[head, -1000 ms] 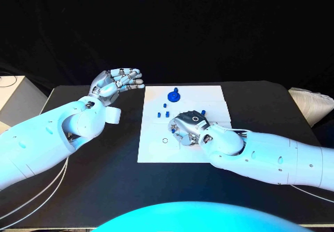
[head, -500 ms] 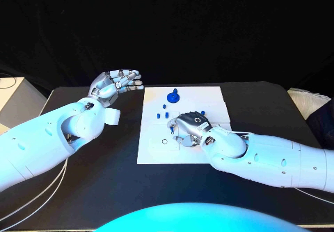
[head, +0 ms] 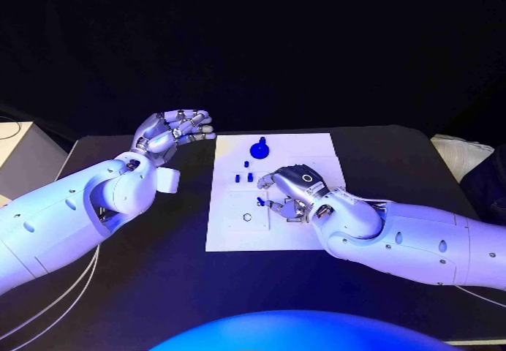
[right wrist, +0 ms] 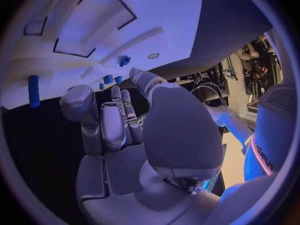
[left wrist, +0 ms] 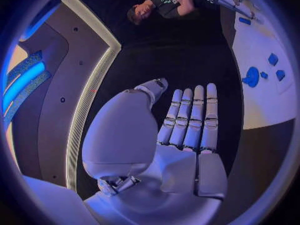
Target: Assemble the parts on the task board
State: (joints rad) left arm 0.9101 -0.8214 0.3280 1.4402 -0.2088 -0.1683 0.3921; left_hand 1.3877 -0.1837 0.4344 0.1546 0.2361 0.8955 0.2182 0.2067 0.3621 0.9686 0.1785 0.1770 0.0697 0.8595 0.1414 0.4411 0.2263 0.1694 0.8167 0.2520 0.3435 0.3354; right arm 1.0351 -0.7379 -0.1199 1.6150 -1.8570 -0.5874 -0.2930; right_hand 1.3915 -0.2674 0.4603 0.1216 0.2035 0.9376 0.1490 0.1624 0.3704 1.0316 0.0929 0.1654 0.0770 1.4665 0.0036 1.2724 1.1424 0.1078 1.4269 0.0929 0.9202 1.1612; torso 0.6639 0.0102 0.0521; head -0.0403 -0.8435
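Background: black room, flat black table point(head: 158, 241) with the white rectangular task board point(head: 327, 153) at its middle.
Left hand: silver left hand point(head: 172, 129) raised over bare table just beside the board's left edge, well apart from the parts; wrist view shows fingers point(left wrist: 195, 116) straight and side by side, palm bare, holding nothing.
Board, left part: small blue pegs point(head: 245, 177) standing in a cluster; a tiny dark ring point(head: 247, 216) lying nearer the robot.
Board, far middle: round blue disc part with a stem point(head: 259, 150), untouched.
Right hand: silver right hand point(head: 290, 191) low over the board's middle, palm down, fingers point(right wrist: 119, 116) curled toward the plate; a small blue piece point(head: 262, 200) sits right at the fingertips. Cannot tell whether it is pinched or just beside them.
Step, judged: right hand picking or seating a small blue part near board centre; most parts look unassembled, so early in the task.
Doing it well: get a firm fingertip pinch, keep the piece upright, line it over its slot before pressing; avoid knocking the standing pegs beside it. Left hand could steady the board.
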